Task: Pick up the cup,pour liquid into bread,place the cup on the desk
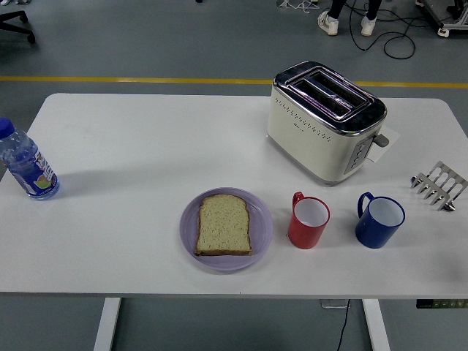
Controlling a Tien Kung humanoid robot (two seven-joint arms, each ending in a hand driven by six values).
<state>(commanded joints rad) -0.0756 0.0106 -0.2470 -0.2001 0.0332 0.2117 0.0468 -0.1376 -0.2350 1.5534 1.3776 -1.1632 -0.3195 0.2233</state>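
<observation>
A red cup (308, 221) stands upright on the white table (131, 146), its handle pointing to the upper left. Right of it stands a blue cup (379, 220), also upright with its handle at the upper left. A slice of bread (223, 224) lies flat on a lilac plate (259, 241) just left of the red cup. Neither of my hands shows in the head view.
A cream and chrome toaster (325, 121) stands behind the cups. A metal toast rack (439, 185) sits at the right edge. A blue-capped water bottle (25, 162) stands at the far left. A person's feet (347, 22) show beyond the table.
</observation>
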